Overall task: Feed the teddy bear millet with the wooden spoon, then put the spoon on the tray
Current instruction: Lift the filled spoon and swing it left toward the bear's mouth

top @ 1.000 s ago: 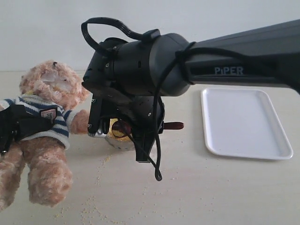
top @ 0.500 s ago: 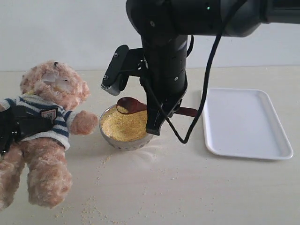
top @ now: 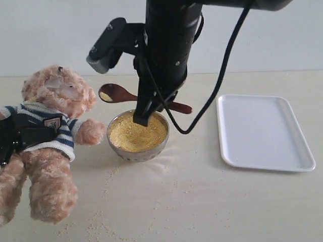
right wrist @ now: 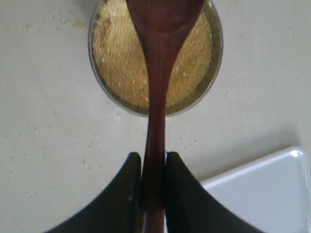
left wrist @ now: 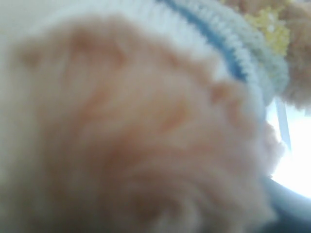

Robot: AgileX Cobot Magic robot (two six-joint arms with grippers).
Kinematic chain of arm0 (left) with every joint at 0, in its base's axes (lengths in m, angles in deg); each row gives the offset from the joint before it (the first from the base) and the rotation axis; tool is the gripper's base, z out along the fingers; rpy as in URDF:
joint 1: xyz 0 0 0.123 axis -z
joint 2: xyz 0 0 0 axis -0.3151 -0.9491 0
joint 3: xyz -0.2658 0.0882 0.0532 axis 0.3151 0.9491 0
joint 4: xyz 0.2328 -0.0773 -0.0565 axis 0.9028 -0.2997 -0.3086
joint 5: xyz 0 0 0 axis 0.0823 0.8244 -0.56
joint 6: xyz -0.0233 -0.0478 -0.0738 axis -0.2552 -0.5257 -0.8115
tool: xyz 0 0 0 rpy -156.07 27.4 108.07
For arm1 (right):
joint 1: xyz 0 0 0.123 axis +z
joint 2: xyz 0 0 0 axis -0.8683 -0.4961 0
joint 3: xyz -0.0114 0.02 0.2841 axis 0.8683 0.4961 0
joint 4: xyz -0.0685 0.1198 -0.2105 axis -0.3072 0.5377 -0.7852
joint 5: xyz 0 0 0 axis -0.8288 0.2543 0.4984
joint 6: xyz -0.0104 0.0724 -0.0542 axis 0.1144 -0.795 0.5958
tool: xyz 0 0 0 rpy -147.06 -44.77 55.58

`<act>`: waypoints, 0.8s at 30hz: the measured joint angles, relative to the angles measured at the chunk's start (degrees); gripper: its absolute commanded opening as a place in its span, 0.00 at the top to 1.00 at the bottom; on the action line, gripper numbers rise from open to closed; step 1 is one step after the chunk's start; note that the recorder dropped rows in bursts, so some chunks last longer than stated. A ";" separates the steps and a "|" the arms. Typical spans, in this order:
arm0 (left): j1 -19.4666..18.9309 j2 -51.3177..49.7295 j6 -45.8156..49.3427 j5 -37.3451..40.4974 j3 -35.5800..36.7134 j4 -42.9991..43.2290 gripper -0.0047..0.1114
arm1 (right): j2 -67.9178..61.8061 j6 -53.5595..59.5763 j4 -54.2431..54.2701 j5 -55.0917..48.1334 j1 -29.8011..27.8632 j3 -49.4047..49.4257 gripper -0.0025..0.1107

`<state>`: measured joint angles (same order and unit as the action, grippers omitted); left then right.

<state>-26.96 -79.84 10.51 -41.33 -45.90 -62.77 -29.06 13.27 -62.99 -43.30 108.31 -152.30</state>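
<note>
The teddy bear (top: 50, 108), in a striped sweater, leans at the left. My left gripper (top: 17, 136) is clamped on its torso; the left wrist view is filled with blurred fur and sweater (left wrist: 228, 53), and one dark finger shows at its lower right corner. My right gripper (top: 151, 101) (right wrist: 153, 158) is shut on the handle of the wooden spoon (top: 113, 94) (right wrist: 158, 73). The spoon hangs level above the metal bowl (top: 123, 151) (right wrist: 217, 53) of millet (top: 137, 133) (right wrist: 116, 53). A little millet lies in the spoon's bowl, which is just right of the bear's head and apart from it. The white tray (top: 265, 131) (right wrist: 262, 189) lies at the right.
Loose grains (top: 96, 224) are scattered over the beige table in front of the bowl and the bear. The right arm's black cable (top: 212, 96) loops down between bowl and tray. A pale wall stands behind the table.
The right arm has risen. The spoon came up out of the millet and moved left toward the bear's head, carrying a few grains. The bear and the left gripper stayed put.
</note>
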 measured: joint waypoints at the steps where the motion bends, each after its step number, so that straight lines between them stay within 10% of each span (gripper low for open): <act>1: 0.00 0.00 0.00 0.00 0.00 0.00 0.92 | 0.00 0.41 1.04 0.23 0.00 -1.29 0.98; 24: 0.00 0.00 -0.40 1.05 0.00 0.00 0.92 | -2.35 3.22 8.69 10.53 2.50 -7.14 0.98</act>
<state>-26.96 -79.84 10.11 -40.28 -45.90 -62.77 -31.41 16.50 -54.31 -32.77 110.81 -159.44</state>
